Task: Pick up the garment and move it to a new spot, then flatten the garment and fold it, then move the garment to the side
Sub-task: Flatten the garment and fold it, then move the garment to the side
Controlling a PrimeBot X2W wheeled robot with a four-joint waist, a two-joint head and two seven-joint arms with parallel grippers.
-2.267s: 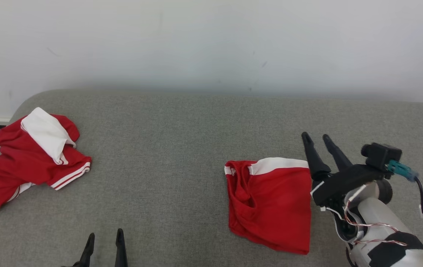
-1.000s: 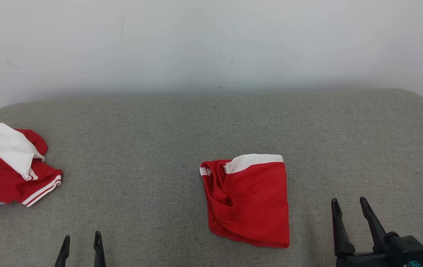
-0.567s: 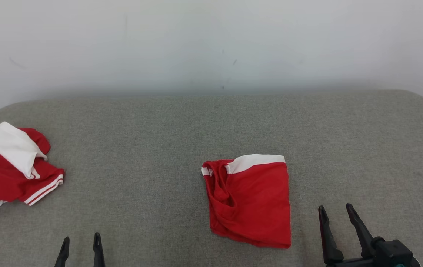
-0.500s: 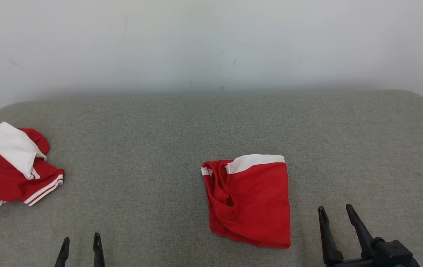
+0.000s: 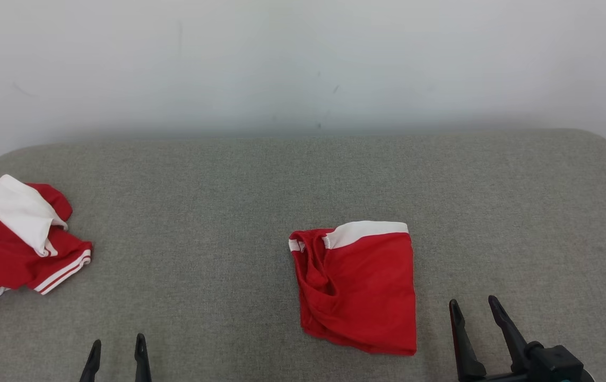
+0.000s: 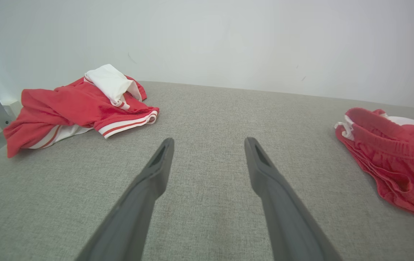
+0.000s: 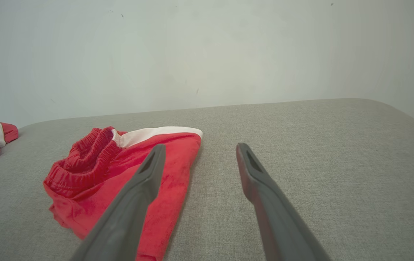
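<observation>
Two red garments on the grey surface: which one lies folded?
The red shorts with the white band, beside the right gripper, lie folded square; the red-and-white garment at left is crumpled.

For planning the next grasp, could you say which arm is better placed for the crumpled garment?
Probably left: the open left gripper sits nearer the crumpled garment, while the right gripper is beyond the folded shorts.
</observation>
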